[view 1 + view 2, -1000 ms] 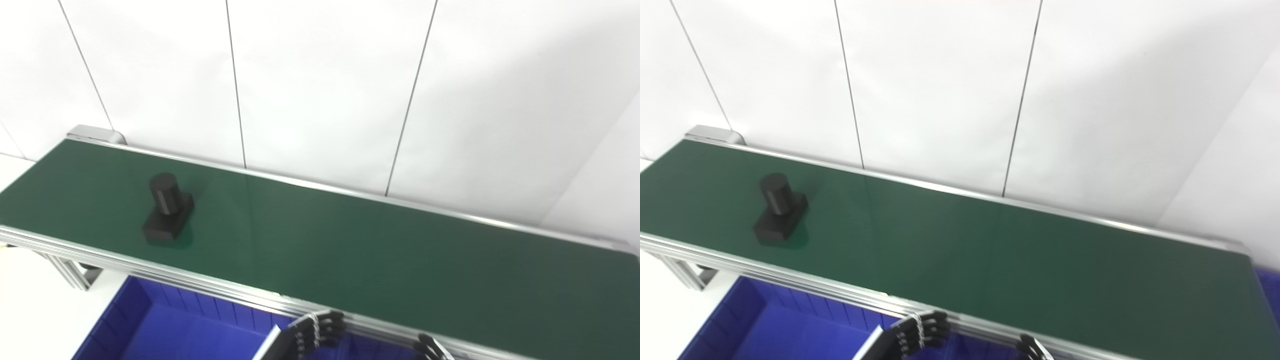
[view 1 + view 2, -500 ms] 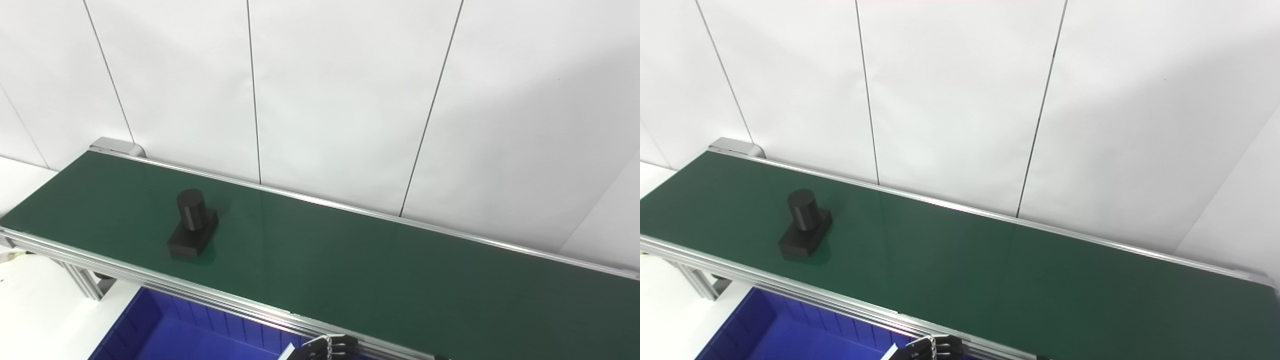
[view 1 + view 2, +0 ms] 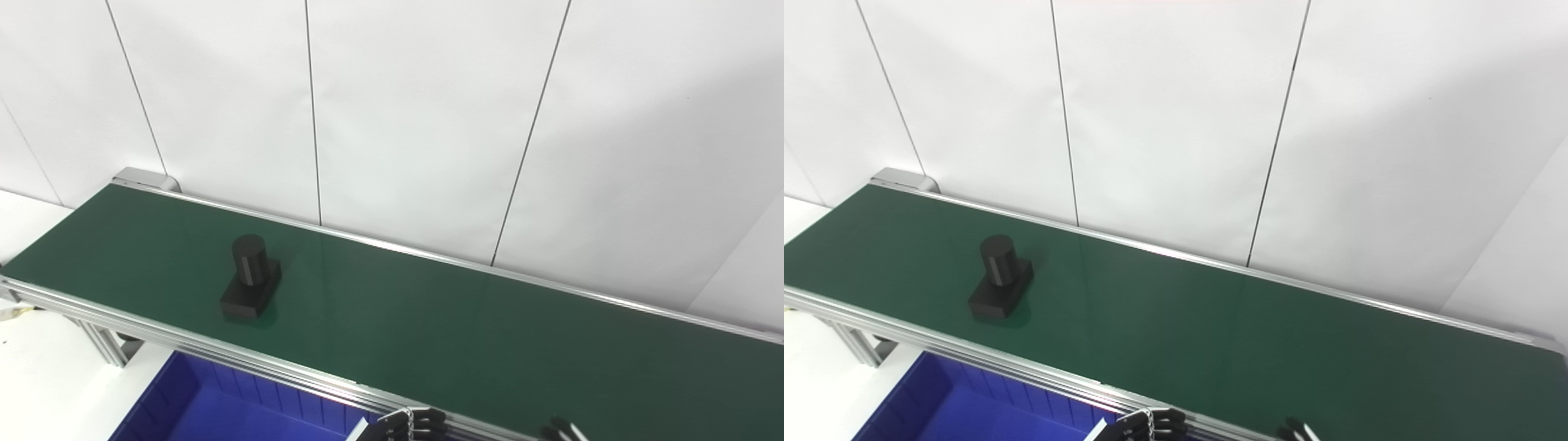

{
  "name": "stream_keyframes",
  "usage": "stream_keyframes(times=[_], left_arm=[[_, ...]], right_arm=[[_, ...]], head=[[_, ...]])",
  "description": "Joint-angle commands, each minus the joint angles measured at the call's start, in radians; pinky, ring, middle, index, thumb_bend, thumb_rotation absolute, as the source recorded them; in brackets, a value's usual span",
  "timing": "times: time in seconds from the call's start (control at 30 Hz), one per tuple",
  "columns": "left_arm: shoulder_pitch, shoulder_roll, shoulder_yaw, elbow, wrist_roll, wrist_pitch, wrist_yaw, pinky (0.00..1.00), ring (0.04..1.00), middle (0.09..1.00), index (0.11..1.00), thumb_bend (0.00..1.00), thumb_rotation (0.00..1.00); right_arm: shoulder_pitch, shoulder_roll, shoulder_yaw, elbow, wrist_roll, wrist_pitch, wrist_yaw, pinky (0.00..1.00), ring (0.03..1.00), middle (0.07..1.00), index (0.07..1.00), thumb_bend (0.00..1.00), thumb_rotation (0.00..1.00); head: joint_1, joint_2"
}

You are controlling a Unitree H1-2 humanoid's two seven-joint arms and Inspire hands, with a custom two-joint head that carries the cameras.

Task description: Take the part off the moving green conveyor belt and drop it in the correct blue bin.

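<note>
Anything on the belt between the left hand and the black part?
Nothing visible. Bare green conveyor belt lies between the left hand at the near rail and the black part up-belt to the left.

The green conveyor belt (image 3: 429, 318) runs from the upper left towards the lower right, framed by silver aluminium rails (image 3: 257, 361) on its near and far edges; its left end stands on a silver leg (image 3: 104, 346) over a white surface (image 3: 43, 380); on the belt's left part, nearer the front rail than the back, rests one black part (image 3: 250, 286), a flat rectangular base with an upright cylinder on it; its faint reflection shows in the green surface just beside the base
</note>
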Motion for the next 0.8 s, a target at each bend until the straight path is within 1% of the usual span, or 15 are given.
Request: stream_keyframes(times=[0.0, 0.17, 0.3, 0.4, 0.5, 0.57, 0.67, 0.7, 0.77], left_arm=[[-0.013, -0.006, -0.001, -0.021, 0.013, -0.037, 0.006, 0.65, 0.697, 0.732, 0.733, 0.95, 0.28], [-0.011, -0.005, -0.001, -0.024, 0.008, -0.037, -0.001, 0.66, 0.702, 0.735, 0.738, 0.95, 0.28], [-0.013, -0.006, 0.0, -0.024, 0.004, -0.037, -0.005, 0.66, 0.704, 0.737, 0.739, 0.96, 0.28], [-0.014, -0.005, -0.001, -0.025, 0.006, -0.037, -0.004, 0.67, 0.712, 0.743, 0.746, 0.97, 0.29], [-0.016, -0.006, -0.001, -0.022, 0.005, -0.037, -0.005, 0.67, 0.714, 0.747, 0.748, 0.97, 0.29], [-0.018, -0.007, -0.001, -0.02, 0.001, -0.037, -0.006, 0.67, 0.714, 0.749, 0.747, 0.97, 0.28], [-0.021, -0.007, 0.0, -0.015, 0.0, -0.037, -0.007, 0.67, 0.713, 0.75, 0.747, 0.98, 0.28], [-0.021, -0.007, 0.0, -0.014, 0.002, -0.037, -0.006, 0.67, 0.711, 0.75, 0.748, 0.98, 0.28], [-0.023, -0.007, 0.0, -0.013, 0.002, -0.037, -0.007, 0.67, 0.71, 0.75, 0.749, 0.98, 0.28]], right_arm=[[0.003, 0.007, -0.003, -0.074, -0.003, -0.039, 0.008, 0.64, 0.755, 0.802, 0.856, 0.54, 0.38], [0.007, 0.008, -0.005, -0.185, -0.025, 0.014, 0.023, 0.62, 0.754, 0.802, 0.846, 0.54, 0.4], [-0.007, 0.003, -0.01, -0.259, -0.054, 0.052, 0.035, 0.62, 0.756, 0.811, 0.85, 0.55, 0.41], [-0.043, 0.006, -0.014, -0.327, -0.05, 0.116, 0.053, 0.63, 0.782, 0.827, 0.855, 0.59, 0.42], [-0.085, 0.006, -0.019, -0.363, -0.045, 0.17, 0.072, 0.64, 0.796, 0.839, 0.861, 0.61, 0.44], [-0.117, 0.006, -0.021, -0.376, -0.052, 0.197, 0.082, 0.64, 0.794, 0.845, 0.861, 0.63, 0.45], [-0.169, 0.003, -0.021, -0.384, -0.069, 0.238, 0.099, 0.67, 0.797, 0.847, 0.869, 0.64, 0.5], [-0.184, 0.003, -0.022, -0.383, -0.078, 0.248, 0.103, 0.66, 0.787, 0.839, 0.863, 0.66, 0.52], [-0.231, 0.005, -0.019, -0.375, -0.097, 0.268, 0.114, 0.65, 0.783, 0.838, 0.864, 0.66, 0.54]], head=[[-0.001, 0.005], [-0.007, 0.011], [-0.02, 0.017], [-0.027, 0.021], [-0.028, 0.022], [-0.028, 0.023], [-0.028, 0.023], [-0.029, 0.024], [-0.029, 0.024]])
